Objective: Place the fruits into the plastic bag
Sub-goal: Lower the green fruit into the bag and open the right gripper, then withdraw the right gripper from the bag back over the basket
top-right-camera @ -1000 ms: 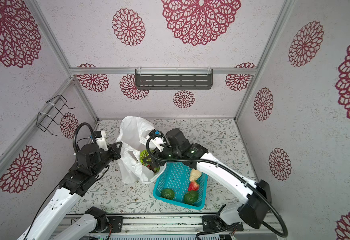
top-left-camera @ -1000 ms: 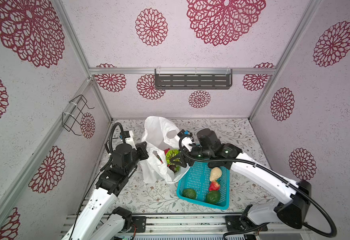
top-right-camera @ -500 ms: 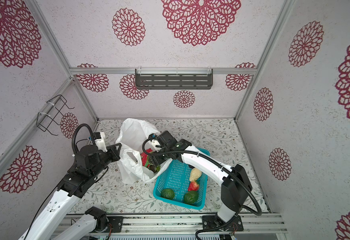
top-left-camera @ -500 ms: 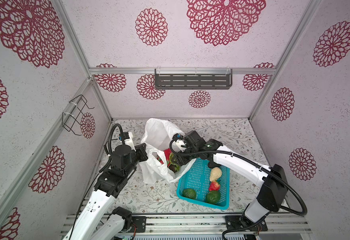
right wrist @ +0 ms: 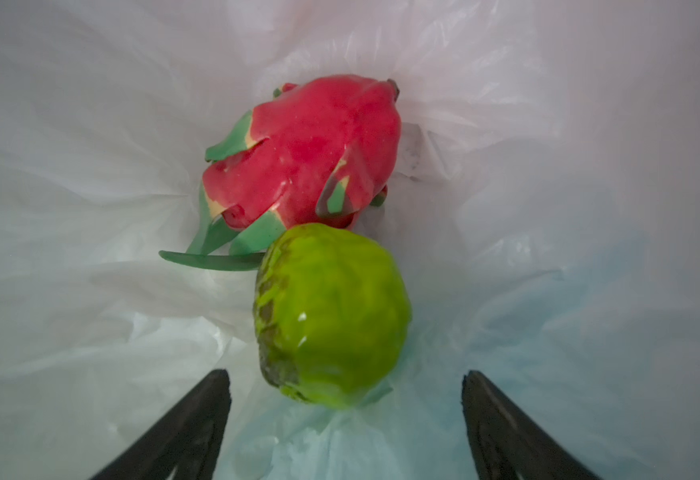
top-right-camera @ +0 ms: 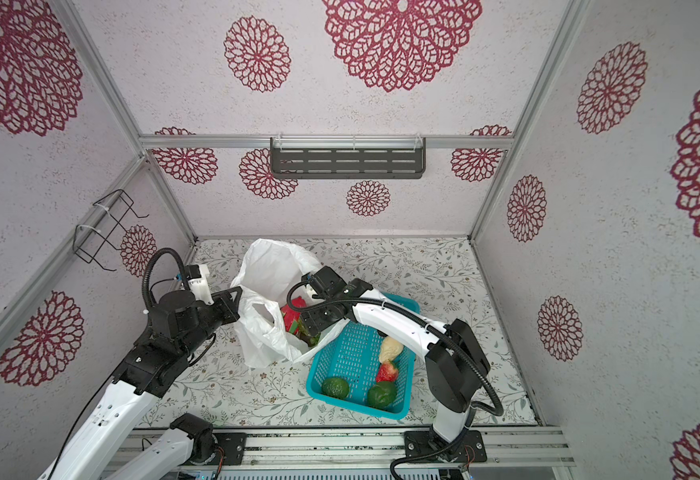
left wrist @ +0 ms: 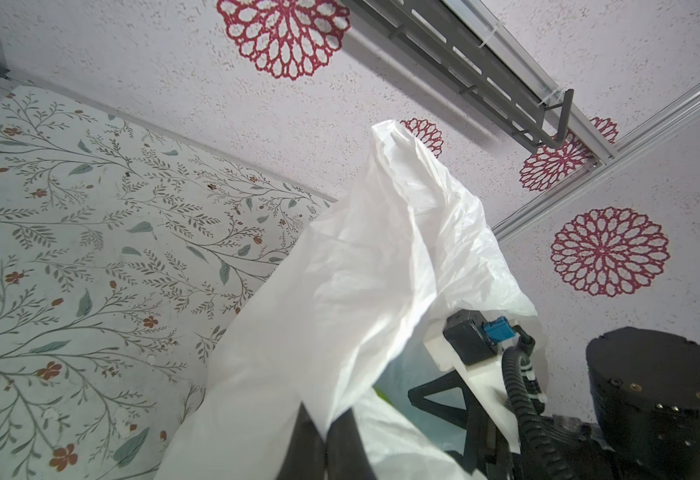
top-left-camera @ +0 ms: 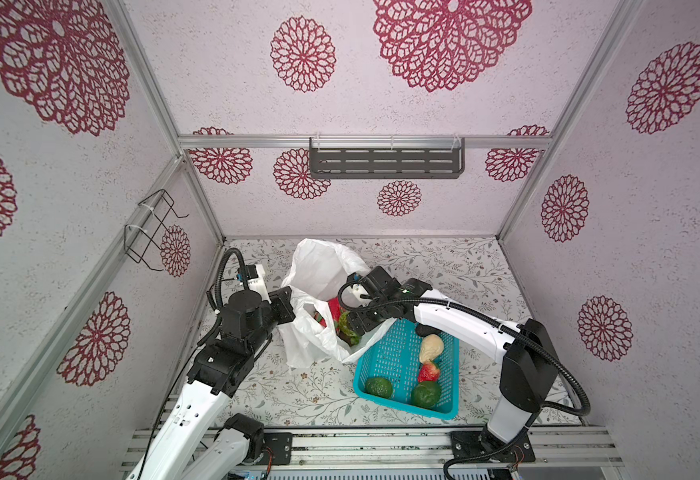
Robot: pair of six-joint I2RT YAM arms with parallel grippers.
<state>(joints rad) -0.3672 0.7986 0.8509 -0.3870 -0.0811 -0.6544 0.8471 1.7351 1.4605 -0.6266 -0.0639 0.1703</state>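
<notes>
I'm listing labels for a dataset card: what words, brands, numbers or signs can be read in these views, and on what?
No readable text in any view.
The plastic bag, teal basket, dragon fruit and light-green fruit show no print.
The walls carry only red flower patterns, no writing.

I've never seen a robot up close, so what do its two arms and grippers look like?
The left arm and right arm have smooth white links joined by chunky black joints; a ribbed black hose loops beside each. The left gripper and right gripper each end in two tapered black fingers.
</notes>
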